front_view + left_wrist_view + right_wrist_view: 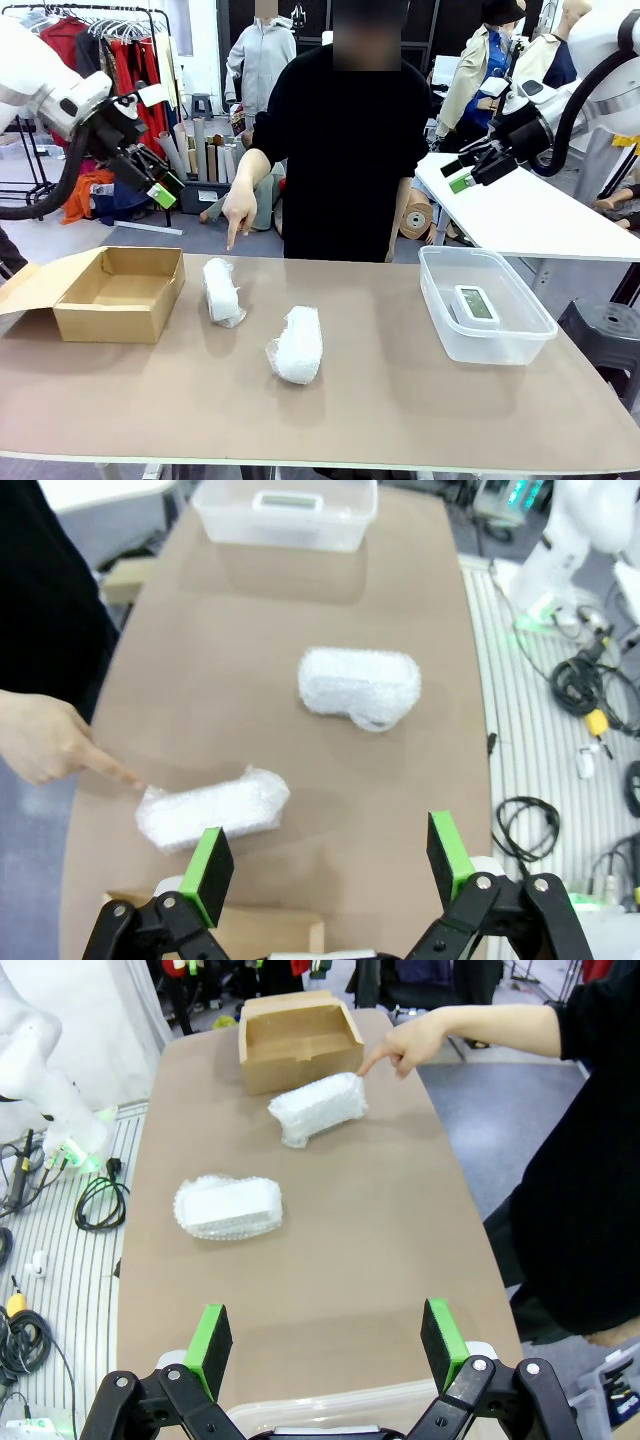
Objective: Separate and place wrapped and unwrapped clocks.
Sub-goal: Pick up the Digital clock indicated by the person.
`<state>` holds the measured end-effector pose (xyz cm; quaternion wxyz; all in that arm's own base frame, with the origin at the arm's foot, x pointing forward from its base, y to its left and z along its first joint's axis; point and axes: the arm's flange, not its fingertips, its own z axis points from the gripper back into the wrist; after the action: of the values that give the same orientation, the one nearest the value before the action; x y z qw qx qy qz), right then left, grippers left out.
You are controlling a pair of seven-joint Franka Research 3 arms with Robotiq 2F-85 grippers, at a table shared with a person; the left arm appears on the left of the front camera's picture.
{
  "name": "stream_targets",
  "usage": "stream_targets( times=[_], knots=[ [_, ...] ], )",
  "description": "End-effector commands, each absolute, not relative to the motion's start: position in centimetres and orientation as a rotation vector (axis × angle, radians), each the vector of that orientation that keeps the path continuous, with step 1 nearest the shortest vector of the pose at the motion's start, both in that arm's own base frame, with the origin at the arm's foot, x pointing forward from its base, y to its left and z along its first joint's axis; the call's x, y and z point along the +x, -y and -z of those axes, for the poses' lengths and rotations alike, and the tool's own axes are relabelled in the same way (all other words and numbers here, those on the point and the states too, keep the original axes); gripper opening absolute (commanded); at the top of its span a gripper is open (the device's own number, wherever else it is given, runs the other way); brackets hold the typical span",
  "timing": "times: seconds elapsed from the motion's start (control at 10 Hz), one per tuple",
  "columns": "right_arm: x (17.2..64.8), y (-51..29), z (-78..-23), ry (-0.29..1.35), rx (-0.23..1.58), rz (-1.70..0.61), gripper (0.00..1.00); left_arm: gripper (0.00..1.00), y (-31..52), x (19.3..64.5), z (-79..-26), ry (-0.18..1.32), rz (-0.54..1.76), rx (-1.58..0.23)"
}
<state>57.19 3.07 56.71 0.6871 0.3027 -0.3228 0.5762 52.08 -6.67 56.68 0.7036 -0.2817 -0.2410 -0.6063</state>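
**Both jaws spread wide, gripping nothing**

Holding the left jaws fully spread, green pads [213,865] touching nothing, high over the cardboard box [118,300] at the left end of the bench [400,400]. Holding the right jaws just as wide and empty, high near the clear tub [495,347] at the right end. Reaching both arms in from the sides, wrists tilting down toward the middle. Lying free on the open bench: one wrapped bundle [222,290] just beside the box, a person's hand [240,208] pointing down at it, and a second bundle [296,345] nearer the front edge, well apart from the tub. Resting inside the tub: the bare clock [476,303].
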Motion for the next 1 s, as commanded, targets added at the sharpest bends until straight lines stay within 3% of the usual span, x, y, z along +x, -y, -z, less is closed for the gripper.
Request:
stream_targets(
  times=[0.0,0.5,0.9],
  knots=[
    [57.2,-3.1,-56.8,0.725,0.677,-1.290,1.00,1.00,8.3,51.8,-59.1,0.409,1.337,-0.594],
    [57.2,-3.1,-56.8,0.725,0.677,-1.290,1.00,1.00,12.5,49.9,-60.9,0.234,1.289,-0.440],
    [57.2,-3.1,-56.8,0.725,0.677,-1.290,1.00,1.00,13.1,49.8,-60.3,0.245,1.302,-0.440]
  ],
)
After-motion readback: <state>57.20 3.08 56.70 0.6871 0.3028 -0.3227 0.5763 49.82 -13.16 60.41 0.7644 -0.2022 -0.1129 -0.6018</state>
